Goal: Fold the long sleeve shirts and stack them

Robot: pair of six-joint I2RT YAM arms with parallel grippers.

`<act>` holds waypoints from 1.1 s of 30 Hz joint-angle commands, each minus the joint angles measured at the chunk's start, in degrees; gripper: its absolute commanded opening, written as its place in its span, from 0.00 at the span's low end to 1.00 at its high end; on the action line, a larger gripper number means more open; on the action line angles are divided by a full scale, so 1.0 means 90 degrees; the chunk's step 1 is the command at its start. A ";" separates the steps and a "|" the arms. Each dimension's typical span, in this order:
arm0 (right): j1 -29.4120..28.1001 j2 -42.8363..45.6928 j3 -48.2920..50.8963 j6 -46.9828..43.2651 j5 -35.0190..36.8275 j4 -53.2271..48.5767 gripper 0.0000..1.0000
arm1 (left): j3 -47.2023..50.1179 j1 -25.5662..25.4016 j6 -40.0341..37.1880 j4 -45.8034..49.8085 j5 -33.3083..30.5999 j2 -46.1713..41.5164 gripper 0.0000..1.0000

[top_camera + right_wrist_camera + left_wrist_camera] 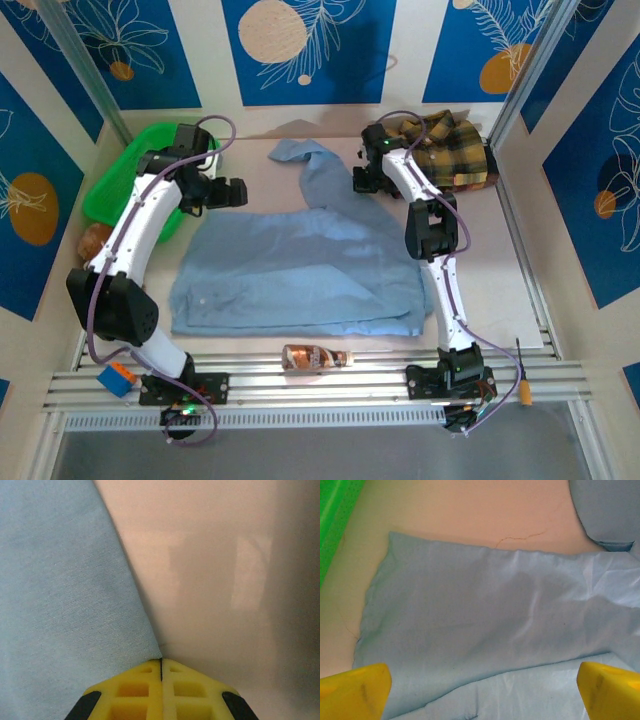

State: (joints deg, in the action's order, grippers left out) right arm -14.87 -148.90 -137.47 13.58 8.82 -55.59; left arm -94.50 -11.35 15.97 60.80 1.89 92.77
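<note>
By my reading, a stack is already started. The blue shirt [300, 270] lies mid-fold at centre frame, 1 sleeve trailing toward upper centre, and the plaid shirt [450, 150] sits bunched at upper right. Left jaws gape over the blue shirt's left edge; right jaws are closed, pinching its upper-right edge. Bare bench [510, 290] lies right; the green basket [105, 190] crowds the left.

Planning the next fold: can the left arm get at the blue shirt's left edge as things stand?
Likely yes: the left gripper is open close by, the blue shirt lies flat and bare there, and the green basket sits off to the side.
</note>
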 commanded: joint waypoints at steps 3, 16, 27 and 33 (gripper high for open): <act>-0.0022 0.1130 0.0694 -0.0144 0.0486 0.0231 0.00 | 0.0015 0.0080 0.0038 -0.0134 -0.0066 0.0090 0.94; 0.0275 0.1574 0.1072 -0.0487 0.0719 0.0381 0.00 | -0.1506 0.0085 -0.0505 0.0221 -0.0789 0.2248 0.77; 0.0337 0.1511 0.0922 -0.0621 0.0777 0.0209 0.00 | -0.2678 0.0185 -0.0655 0.0862 -0.1357 0.3731 0.60; 0.0478 0.1639 0.1035 -0.0604 0.0778 0.0211 0.00 | -0.3100 0.0207 -0.0563 0.1083 -0.1724 0.4267 0.55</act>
State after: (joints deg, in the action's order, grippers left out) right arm -11.60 -135.24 -128.14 9.02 15.07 -52.75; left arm -119.77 -10.24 10.96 67.02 -10.61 129.47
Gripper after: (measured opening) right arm 0.052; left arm 0.552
